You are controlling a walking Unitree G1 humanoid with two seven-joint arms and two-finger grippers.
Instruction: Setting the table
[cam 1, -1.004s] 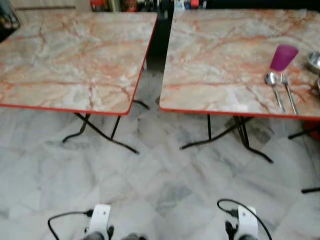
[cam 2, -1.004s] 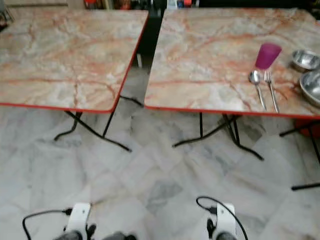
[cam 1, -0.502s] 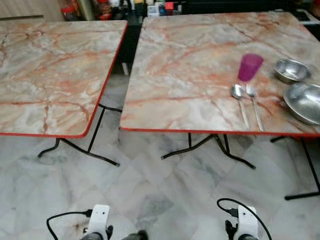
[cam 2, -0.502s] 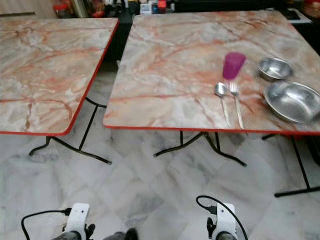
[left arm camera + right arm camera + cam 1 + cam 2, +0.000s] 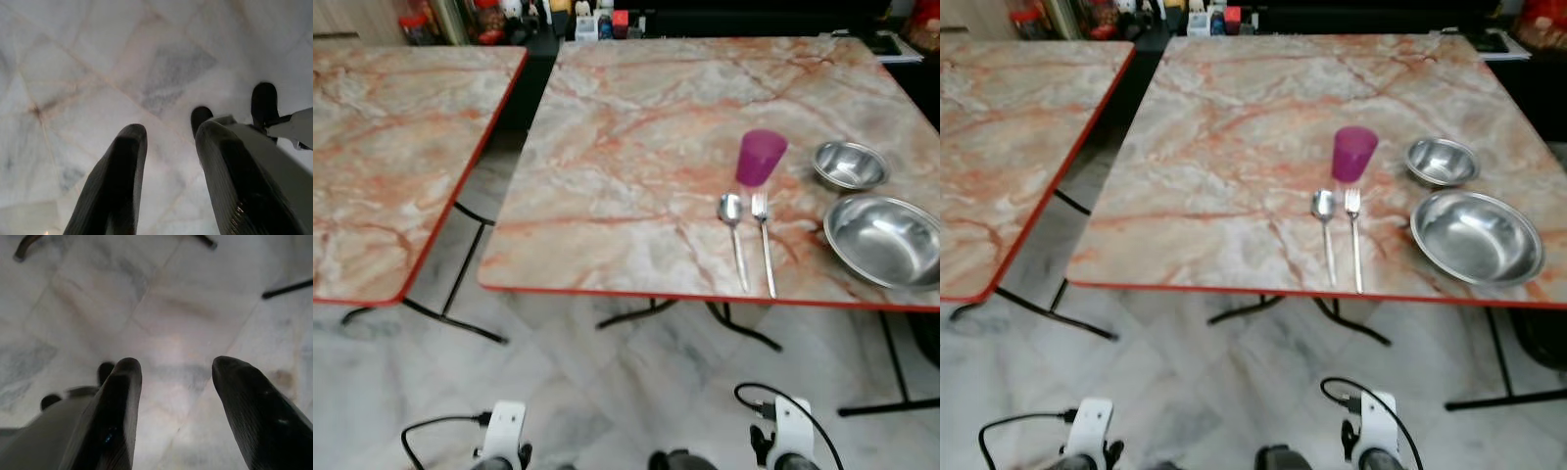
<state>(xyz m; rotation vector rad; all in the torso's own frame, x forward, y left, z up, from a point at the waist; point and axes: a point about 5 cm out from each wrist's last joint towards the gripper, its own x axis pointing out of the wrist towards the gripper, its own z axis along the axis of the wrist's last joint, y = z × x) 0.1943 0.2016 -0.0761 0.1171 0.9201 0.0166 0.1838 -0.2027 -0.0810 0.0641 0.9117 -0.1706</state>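
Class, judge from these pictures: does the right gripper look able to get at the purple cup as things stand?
Probably not yet. The right gripper hangs low over the floor, open and empty, while the purple cup stands well in on the table, behind the spoon and fork. Nothing blocks it.

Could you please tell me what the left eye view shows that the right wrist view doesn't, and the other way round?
The left eye view gives the tabletop scene: the near table carrying a purple cup, a spoon and fork side by side, a small steel bowl and a large steel bowl, plus a second table to the left. The right wrist view gives the right gripper close up, fingers apart, empty. Shared: the marble floor and black table legs.
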